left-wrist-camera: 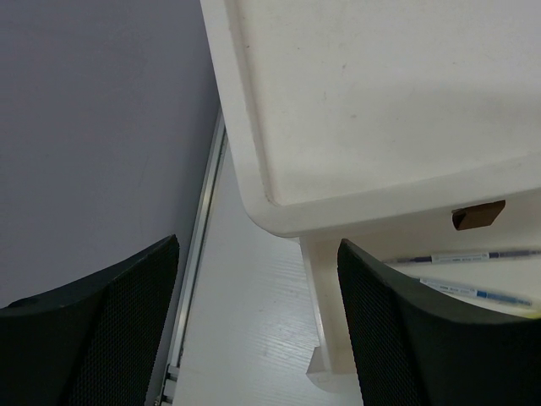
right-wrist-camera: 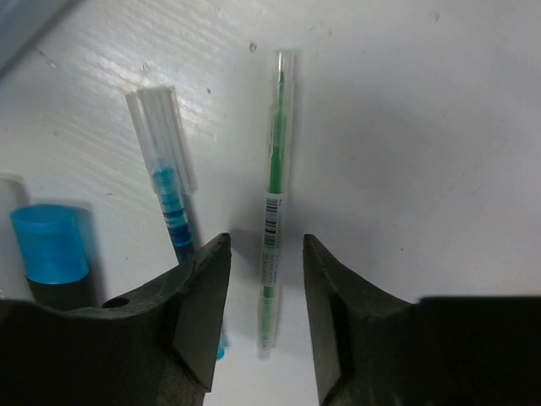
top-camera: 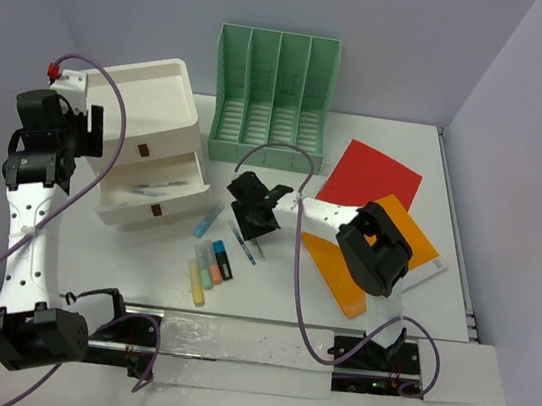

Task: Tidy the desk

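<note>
The white desk holds scattered stationery. My right gripper is open and low over the desk, its jaws on either side of a green pen that lies flat between them, untouched. A blue pen lies just left of the left jaw, and a blue-capped highlighter lies further left. My left gripper is open and empty at the far left, beside the front left corner of the white three-drawer box.
The drawer box has its middle drawer open with pens inside. A green slotted file holder stands at the back. Several highlighters lie at centre. Red and orange folders lie at right.
</note>
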